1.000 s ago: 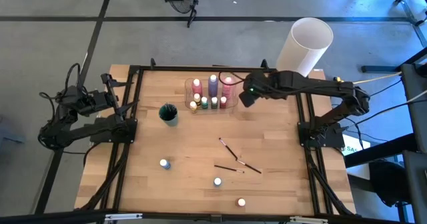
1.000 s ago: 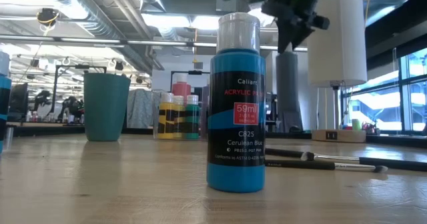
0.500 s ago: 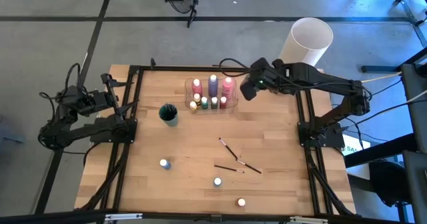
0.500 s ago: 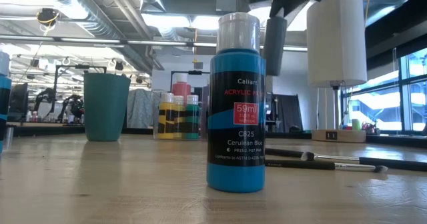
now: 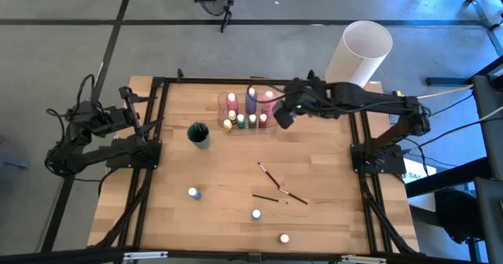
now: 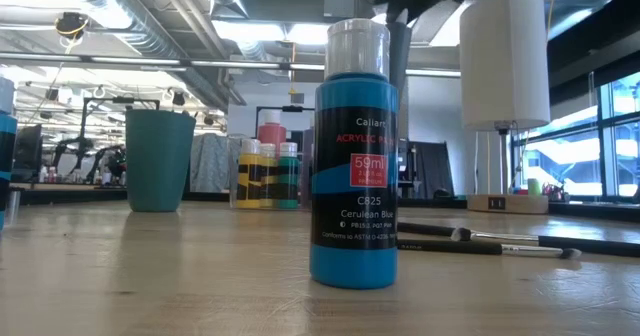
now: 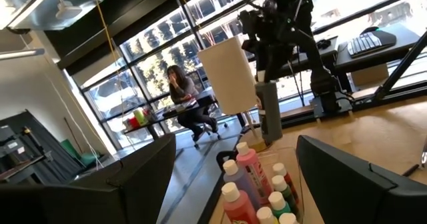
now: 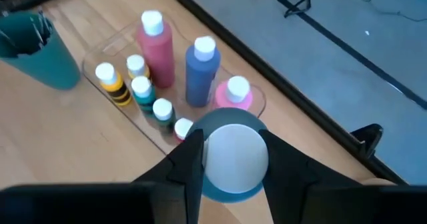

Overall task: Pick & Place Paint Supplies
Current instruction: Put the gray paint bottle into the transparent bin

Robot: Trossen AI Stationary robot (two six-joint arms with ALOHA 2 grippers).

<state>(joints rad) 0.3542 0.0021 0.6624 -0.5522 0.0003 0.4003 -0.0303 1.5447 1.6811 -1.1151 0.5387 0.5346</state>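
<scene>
Near edge: three loose bottles (image 5: 256, 214) and brushes (image 5: 277, 188) on table (image 5: 173, 217), not yet collected. Mid: teal cup (image 5: 198, 134). Far: clear tray (image 5: 222, 111) w/ tall and tiny bottles. R gripper (image 5: 281, 118) at tray's end, jaws clamped on a grey bottle (image 8: 230, 152), white cap up. L gripper (image 5: 152, 126) parked at table's L edge, jaws wide. Risk: lowering off-centre could topple the pink bottle (image 8: 234, 93) below; tray is crowded.

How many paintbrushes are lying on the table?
3, clustered near the table's middle: upper brush, lower-left brush, lower-right brush. More may hide in the teal cup.
</scene>
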